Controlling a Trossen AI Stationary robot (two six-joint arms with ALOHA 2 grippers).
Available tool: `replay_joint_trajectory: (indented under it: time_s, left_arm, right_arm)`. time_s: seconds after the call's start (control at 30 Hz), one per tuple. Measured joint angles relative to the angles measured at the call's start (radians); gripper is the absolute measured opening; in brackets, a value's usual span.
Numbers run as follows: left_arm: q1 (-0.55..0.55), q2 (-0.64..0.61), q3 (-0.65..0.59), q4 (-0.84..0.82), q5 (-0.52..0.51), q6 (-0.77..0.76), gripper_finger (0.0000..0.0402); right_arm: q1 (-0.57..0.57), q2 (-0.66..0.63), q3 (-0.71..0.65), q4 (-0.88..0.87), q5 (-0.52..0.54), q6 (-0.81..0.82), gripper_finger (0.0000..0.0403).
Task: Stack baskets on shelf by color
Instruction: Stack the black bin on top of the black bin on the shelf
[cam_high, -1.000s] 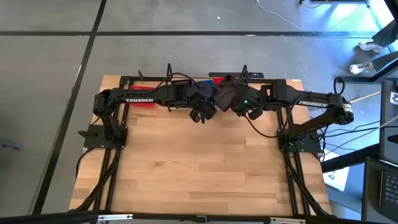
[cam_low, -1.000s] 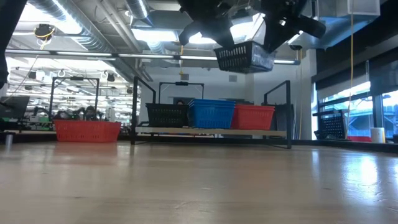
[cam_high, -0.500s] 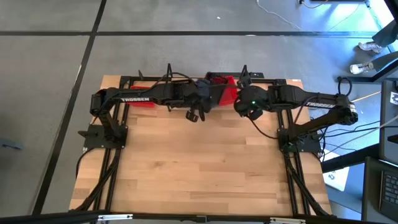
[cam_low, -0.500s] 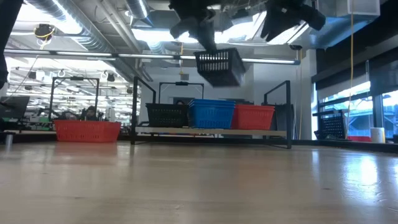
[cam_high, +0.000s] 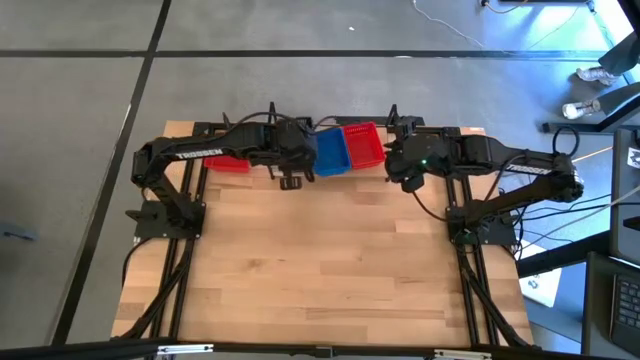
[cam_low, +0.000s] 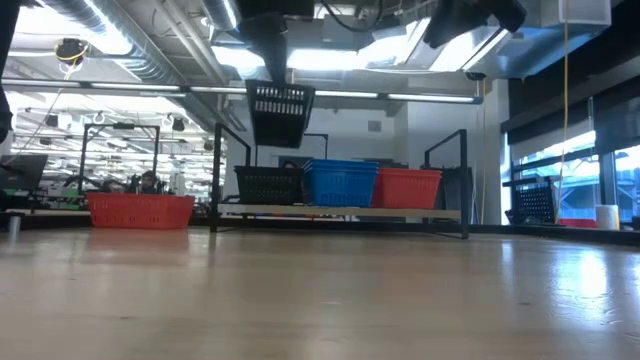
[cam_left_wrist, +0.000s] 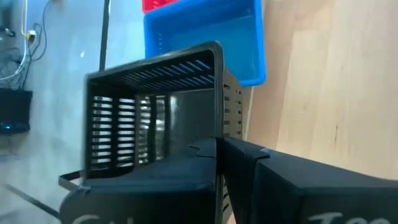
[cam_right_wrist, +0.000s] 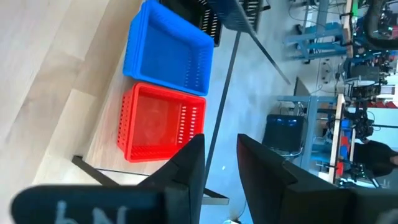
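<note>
My left gripper (cam_high: 296, 150) is shut on a black mesh basket (cam_low: 280, 112), which hangs in the air over the left part of the shelf (cam_low: 340, 212). A black basket (cam_low: 268, 185), a blue stack (cam_low: 340, 182) and a red basket (cam_low: 407, 187) stand in a row with their bottoms on the shelf's board. My right gripper (cam_right_wrist: 221, 163) is open and holds nothing. It hovers near the shelf's right end (cam_high: 392, 152), above the red basket (cam_right_wrist: 158, 121). My left gripper pinches one side wall of the black basket at its rim (cam_left_wrist: 217, 134), one finger inside the basket (cam_left_wrist: 202, 152) and one outside (cam_left_wrist: 249, 158). The fingers slant down from the table's left side. The basket hangs tilted below them, clear of the shelf and of the baskets on it.
Another red basket (cam_high: 228, 165) lies on the table left of the shelf (cam_low: 140, 210). The shelf's black posts (cam_low: 217, 175) rise at its ends. Bare wooden tabletop (cam_high: 320, 260) stretches toward the near edge. Benches and equipment stand in the room behind.
My left gripper has carried the black basket toward the table's left edge, from above the red basket to above the black one, and has rolled, so the basket has turned about. My right gripper has risen a little.
</note>
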Motion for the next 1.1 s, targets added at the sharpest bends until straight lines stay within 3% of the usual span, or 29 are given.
replay_joint_trajectory:
  time_s: [0.6, 1.1]
  left_arm:
    - [0.061, 0.094, -0.001, -0.052, -0.007, 0.057, 0.0]
    - [0.099, 0.146, -0.001, -0.053, 0.053, 0.115, 0.0]
  right_arm:
    - [0.0, -0.002, 0.0, 0.023, 0.0, -0.004, 0.0097]
    - [0.0, -0.002, 0.0, 0.023, 0.0, -0.005, 0.0097]
